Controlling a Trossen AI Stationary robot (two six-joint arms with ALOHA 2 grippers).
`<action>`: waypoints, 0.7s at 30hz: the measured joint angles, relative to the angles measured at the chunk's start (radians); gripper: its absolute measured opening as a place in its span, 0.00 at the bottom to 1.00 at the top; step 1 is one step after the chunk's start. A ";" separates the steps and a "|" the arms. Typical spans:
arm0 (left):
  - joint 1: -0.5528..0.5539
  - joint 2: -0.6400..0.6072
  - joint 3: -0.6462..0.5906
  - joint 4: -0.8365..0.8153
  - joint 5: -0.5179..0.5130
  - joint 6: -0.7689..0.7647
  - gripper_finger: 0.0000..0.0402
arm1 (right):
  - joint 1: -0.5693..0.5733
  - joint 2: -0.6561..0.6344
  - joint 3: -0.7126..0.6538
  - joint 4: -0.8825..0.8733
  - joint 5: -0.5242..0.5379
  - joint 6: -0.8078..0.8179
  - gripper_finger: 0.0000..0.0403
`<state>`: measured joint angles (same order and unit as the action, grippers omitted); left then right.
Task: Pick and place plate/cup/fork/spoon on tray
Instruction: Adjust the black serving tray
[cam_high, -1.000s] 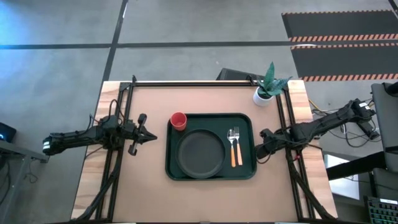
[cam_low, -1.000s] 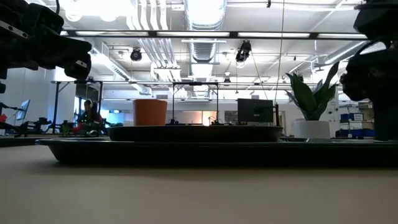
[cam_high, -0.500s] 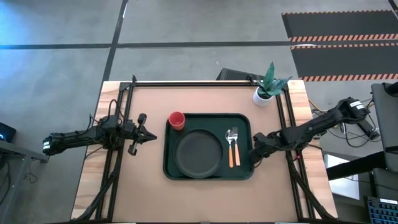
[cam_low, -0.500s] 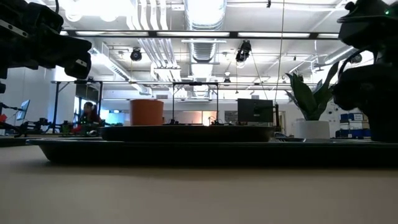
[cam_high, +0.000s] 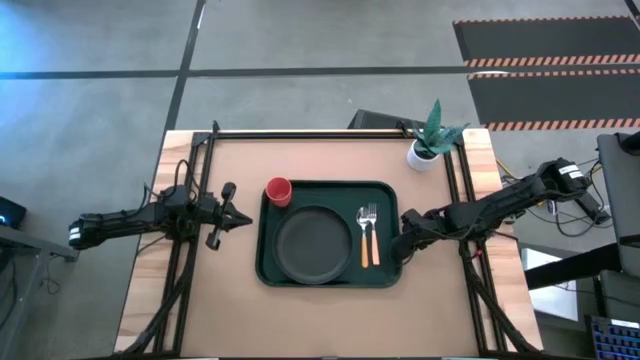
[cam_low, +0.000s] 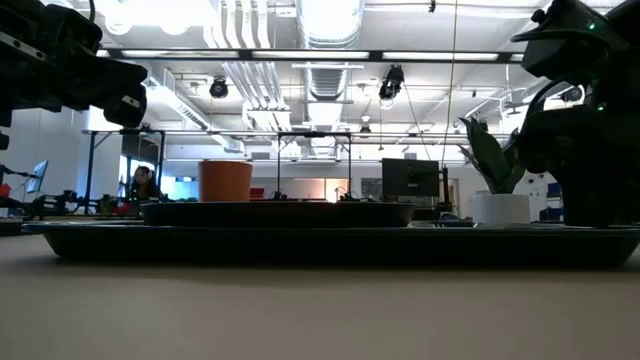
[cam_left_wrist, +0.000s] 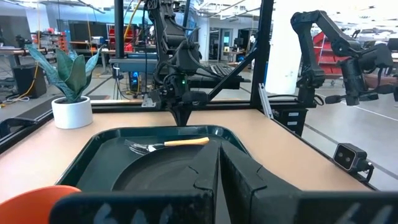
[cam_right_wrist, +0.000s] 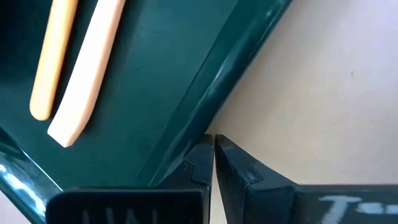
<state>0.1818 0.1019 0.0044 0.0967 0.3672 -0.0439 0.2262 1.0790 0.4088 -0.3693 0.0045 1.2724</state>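
On the worktop (cam_high: 320, 300), the left pincer (cam_high: 240, 217) waits pinched shut beside the tray (cam_high: 328, 277). The tray carries the cup (cam_high: 278, 190), plate (cam_high: 311, 243), fork (cam_high: 365, 232) and spoon (cam_high: 373, 235) — right pincer (cam_high: 403, 245), shut, presses its right edge.

Green tray (cam_high: 268, 268) holding plate (cam_high: 312, 244), cup (cam_high: 278, 191), fork (cam_high: 364, 232), spoon (cam_high: 374, 236)
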 joint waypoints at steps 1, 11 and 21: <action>0.000 0.000 0.000 0.000 0.000 0.000 0.00 | -0.006 -0.002 0.000 -0.001 -0.001 -0.009 0.02; 0.000 0.000 0.000 0.000 0.000 -0.002 0.00 | -0.063 -0.004 0.000 -0.007 -0.009 -0.088 0.02; 0.000 0.000 0.000 0.000 0.000 -0.002 0.00 | -0.063 -0.039 0.012 -0.051 -0.078 -0.104 0.02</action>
<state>0.1818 0.1020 0.0044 0.0963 0.3676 -0.0460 0.1627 1.0398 0.4205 -0.4208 -0.0731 1.1681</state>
